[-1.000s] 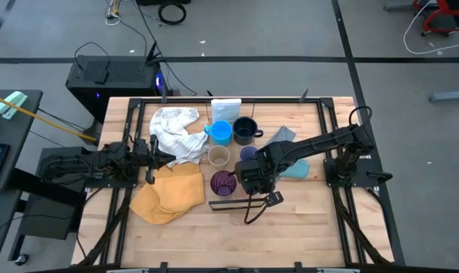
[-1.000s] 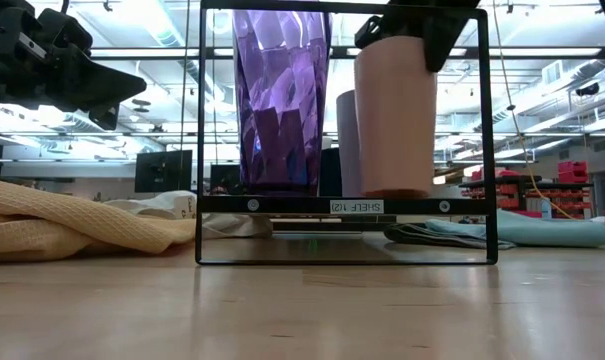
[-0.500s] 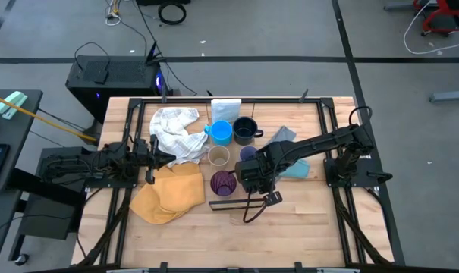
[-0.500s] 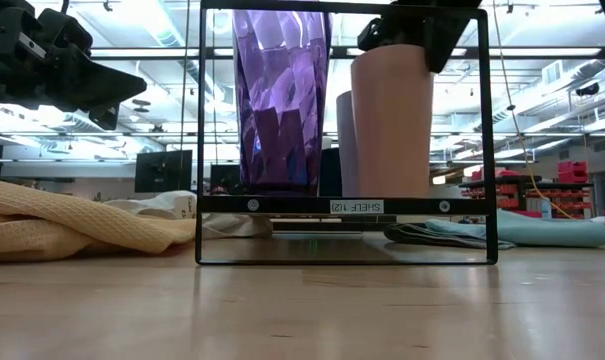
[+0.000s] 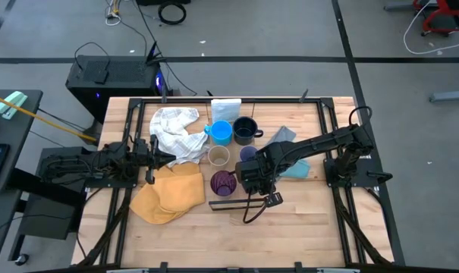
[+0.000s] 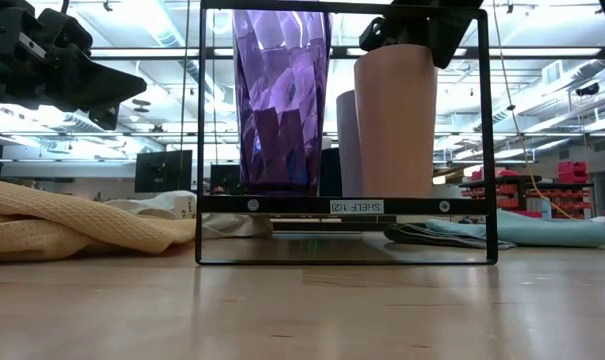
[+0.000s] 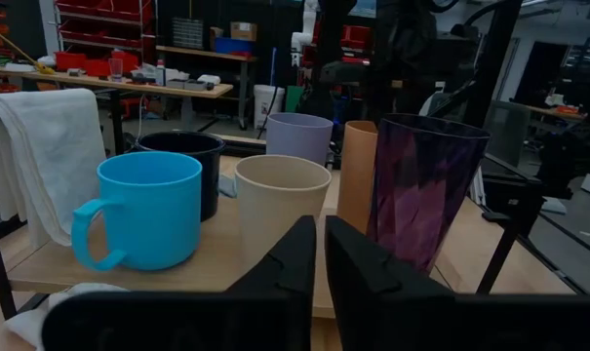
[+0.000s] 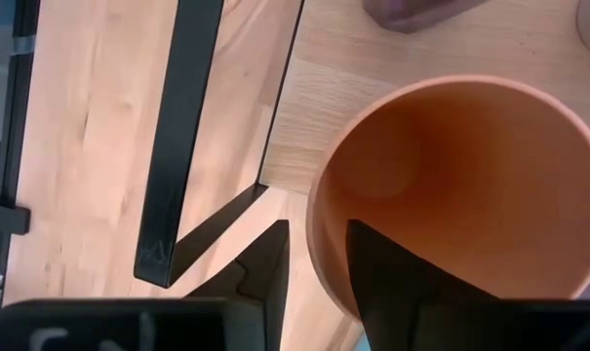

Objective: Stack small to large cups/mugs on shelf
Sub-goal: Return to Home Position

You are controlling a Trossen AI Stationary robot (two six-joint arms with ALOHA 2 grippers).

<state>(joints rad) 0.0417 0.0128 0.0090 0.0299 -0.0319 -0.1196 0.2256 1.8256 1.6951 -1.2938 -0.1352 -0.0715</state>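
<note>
Releasing tall orange cup (image 8: 451, 195) on narrow wooden shelf (image 6: 282, 204), right gripper (image 8: 316, 229) fingers spread astride rim; next, lift clear. Left gripper (image 7: 318, 222) idle at left of desk (image 5: 305, 235), fingers together.

- The shelf (image 5: 231, 205) lies at the back middle of the table (image 5: 305, 227).
- On it stand the tumbler (image 5: 223, 183) at left and the shelf cup (image 6: 394, 120) at right, near but apart.
- The right gripper (image 8: 318, 239) sits over the shelf cup, one finger inside the rim and one outside.
- Behind the tumbler is the left cup (image 5: 218, 156), with the right cup (image 5: 248, 154) beside it.
- Behind those are the left mug (image 5: 221, 132) and the right mug (image 5: 245, 130).
- A folded white cloth is behind the mugs.
- The rear cloth (image 5: 176, 130) is left of the mugs.
- The front cloth (image 5: 168, 196) is left of the shelf.
- The right cloth (image 5: 297, 171) is under the right arm.
- The left gripper (image 7: 320, 234) is at the table's left, above the two left cloths.
</note>
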